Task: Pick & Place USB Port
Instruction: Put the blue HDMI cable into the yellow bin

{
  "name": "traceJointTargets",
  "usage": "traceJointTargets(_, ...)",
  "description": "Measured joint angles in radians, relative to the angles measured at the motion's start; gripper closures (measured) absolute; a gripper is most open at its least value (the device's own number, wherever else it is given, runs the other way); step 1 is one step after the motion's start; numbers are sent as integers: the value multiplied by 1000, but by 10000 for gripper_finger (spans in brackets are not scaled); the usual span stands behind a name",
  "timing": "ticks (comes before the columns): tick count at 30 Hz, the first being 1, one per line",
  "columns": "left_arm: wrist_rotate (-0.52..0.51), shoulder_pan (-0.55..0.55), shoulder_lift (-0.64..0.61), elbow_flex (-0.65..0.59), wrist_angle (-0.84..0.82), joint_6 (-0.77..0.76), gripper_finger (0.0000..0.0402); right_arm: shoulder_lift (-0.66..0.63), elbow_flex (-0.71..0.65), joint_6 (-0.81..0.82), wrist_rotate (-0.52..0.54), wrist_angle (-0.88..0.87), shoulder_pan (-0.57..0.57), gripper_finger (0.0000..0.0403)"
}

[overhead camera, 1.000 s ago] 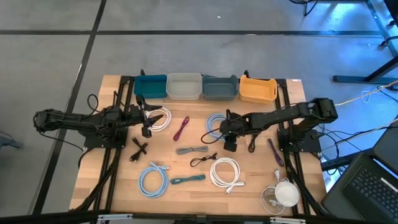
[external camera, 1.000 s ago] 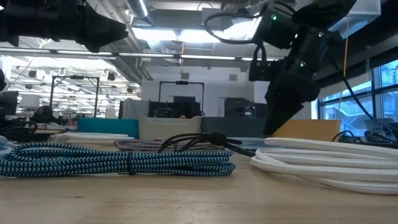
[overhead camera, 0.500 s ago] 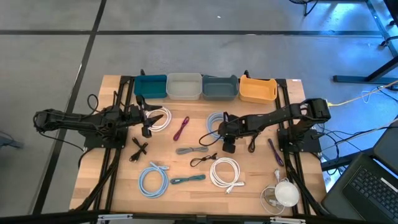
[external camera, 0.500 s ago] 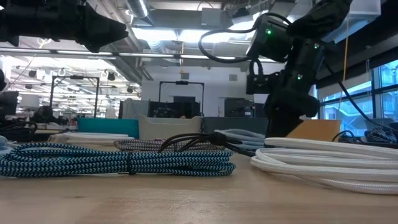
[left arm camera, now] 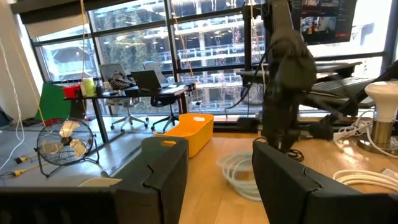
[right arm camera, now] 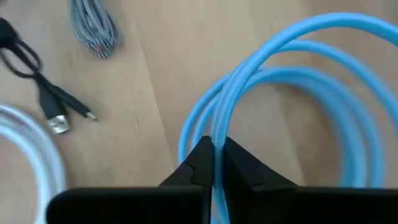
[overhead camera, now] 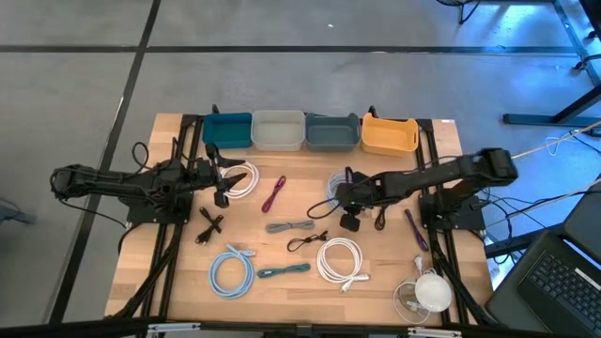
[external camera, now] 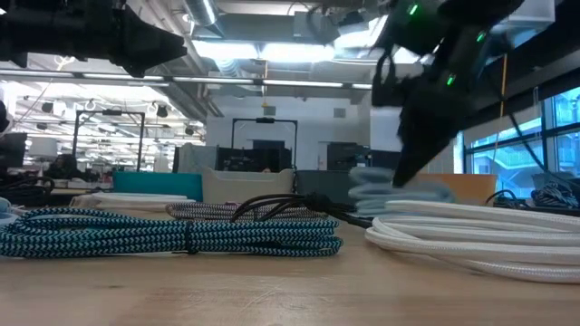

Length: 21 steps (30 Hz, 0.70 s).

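Note:
A light blue coiled cable (overhead camera: 329, 180) lies right of the table's middle, and my right gripper (overhead camera: 338, 194) is shut on it. The right wrist view shows the coil (right arm camera: 292, 81) running up from between the fingertips (right arm camera: 215, 152). In the low view the cable (external camera: 399, 192) hangs blurred under that gripper (external camera: 405, 167). My left gripper (overhead camera: 225, 184) waits level at the left beside a white coil (overhead camera: 242, 180), open with nothing between its fingers (left arm camera: 217, 177). My right gripper pinches a bundle of the coil's strands (right arm camera: 219, 127) between its two fingertips, on the side of the loop nearest the arm. The fingers slant down from the table's right side. The held side is raised off the wood; whether the far side rests on it I cannot tell.
Teal (overhead camera: 227, 130), white (overhead camera: 279, 130), blue-grey (overhead camera: 331, 131) and yellow (overhead camera: 389, 134) bins line the far edge. Other cables lie around: magenta (overhead camera: 273, 194), grey braided (overhead camera: 289, 226), black (overhead camera: 307, 243), a white coil (overhead camera: 340, 258), a pale blue coil (overhead camera: 231, 272). A white round thing (overhead camera: 432, 291) sits near right.
My right gripper has dropped onto the light blue coil, shut on its strands and risen again, drawing back a little toward the table's right edge. The coil's held side has come up with it and the loop has shifted slightly right.

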Motion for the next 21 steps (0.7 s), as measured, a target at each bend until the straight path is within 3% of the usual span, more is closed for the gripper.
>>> traceJointTargets(10,0,0,1,0,1,0,233,-371,0,105,294,-285,54,389)
traceJointTargets(16,0,0,1,0,2,0,233,-543,20,-23,469,-304,38,389)
traceJointTargets(21,-1,0,1,0,5,0,233,-598,103,-128,615,-328,-15,389)
